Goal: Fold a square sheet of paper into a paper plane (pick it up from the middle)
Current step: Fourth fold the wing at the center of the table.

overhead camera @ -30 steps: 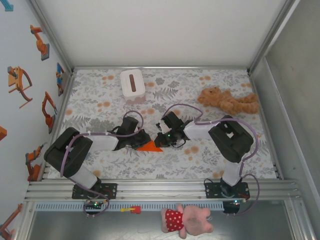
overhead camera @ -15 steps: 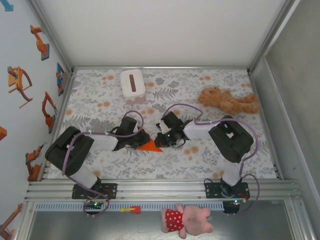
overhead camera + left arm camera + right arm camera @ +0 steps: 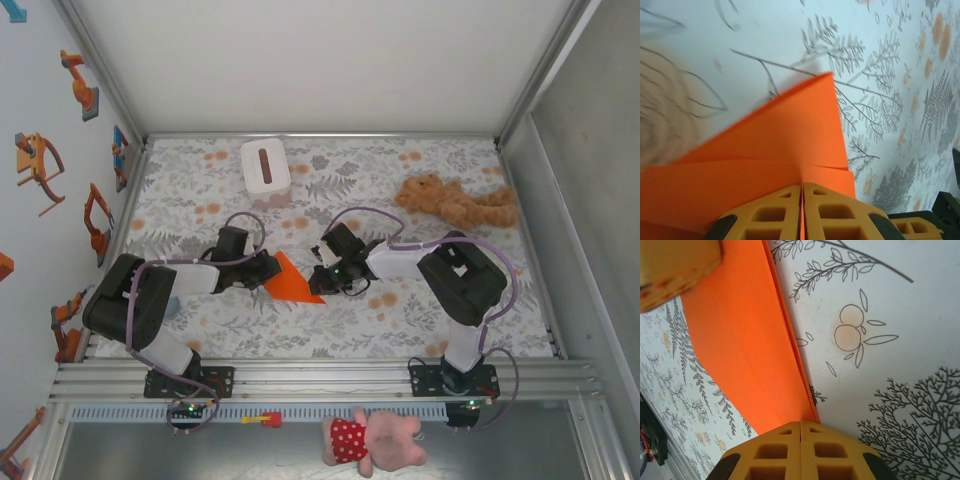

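Note:
The square sheet of paper (image 3: 293, 283) is bright orange and folded into a pointed wedge with layered flaps, lying mid-table between both arms. My left gripper (image 3: 270, 272) is at its left edge. In the left wrist view the paper (image 3: 790, 135) fans out ahead and a thin orange layer runs between the shut jaws of the left gripper (image 3: 802, 187). My right gripper (image 3: 322, 272) is at the wedge's right end. Seen from the right wrist, the right gripper (image 3: 800, 424) is shut with its tips resting on the paper's (image 3: 740, 350) folded edge, nothing between them.
A white tissue box (image 3: 265, 166) stands at the back left. A tan plush toy (image 3: 458, 203) lies at the back right. A pink plush (image 3: 375, 440) sits below the front rail. Frame walls close in the floral cloth (image 3: 400, 310) on three sides.
My left gripper has drawn back to the left along the paper, and more of the orange wedge now shows between the grippers. The right arm has stayed put.

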`<action>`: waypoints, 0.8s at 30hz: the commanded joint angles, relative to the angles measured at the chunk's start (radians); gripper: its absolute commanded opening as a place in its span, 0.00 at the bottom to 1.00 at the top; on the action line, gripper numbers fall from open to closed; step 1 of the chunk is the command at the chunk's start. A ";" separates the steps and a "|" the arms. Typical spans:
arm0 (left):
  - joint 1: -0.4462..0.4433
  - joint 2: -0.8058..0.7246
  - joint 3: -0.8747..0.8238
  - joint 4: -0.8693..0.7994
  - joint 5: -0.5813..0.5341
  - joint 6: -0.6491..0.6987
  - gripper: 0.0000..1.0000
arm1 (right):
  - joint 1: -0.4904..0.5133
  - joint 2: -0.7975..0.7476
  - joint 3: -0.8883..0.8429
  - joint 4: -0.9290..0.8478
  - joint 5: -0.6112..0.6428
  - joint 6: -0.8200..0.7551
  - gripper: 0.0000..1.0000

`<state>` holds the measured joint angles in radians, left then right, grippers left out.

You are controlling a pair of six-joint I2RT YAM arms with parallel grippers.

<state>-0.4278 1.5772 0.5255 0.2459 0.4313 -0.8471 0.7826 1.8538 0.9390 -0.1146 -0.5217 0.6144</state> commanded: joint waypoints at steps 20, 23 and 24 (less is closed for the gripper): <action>0.261 -0.193 0.048 -0.260 -0.053 0.140 0.11 | -0.008 0.016 -0.052 -0.171 0.180 0.038 0.00; 0.249 -0.291 0.047 -0.309 -0.063 0.108 0.16 | -0.008 -0.063 -0.024 -0.087 0.148 0.062 0.00; 0.244 -0.325 0.047 -0.330 -0.070 0.095 0.19 | -0.008 -0.097 -0.020 -0.045 0.141 0.070 0.00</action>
<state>-0.1738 1.3304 0.5442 -0.0006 0.3798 -0.7273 0.7822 1.8133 0.9333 -0.1268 -0.4683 0.6529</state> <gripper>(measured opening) 0.171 0.049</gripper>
